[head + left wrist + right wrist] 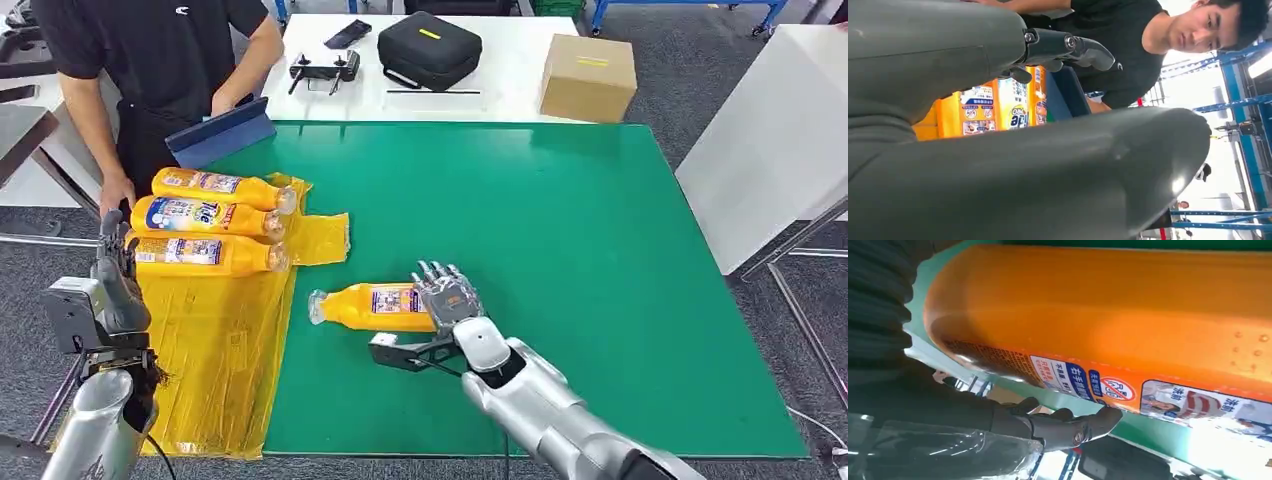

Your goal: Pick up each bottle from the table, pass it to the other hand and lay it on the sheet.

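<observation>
Orange bottle [372, 305] lies by right hand [448, 297] — fingers spread, holding nothing — cardboard box [587, 76] beyond.

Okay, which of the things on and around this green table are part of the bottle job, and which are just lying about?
Part of the job:
lone orange bottle on the green mat, at the right hand
three orange bottles on the yellow sheet
left hand

Lying about:
black case
cardboard box
controller
blue folder
</observation>
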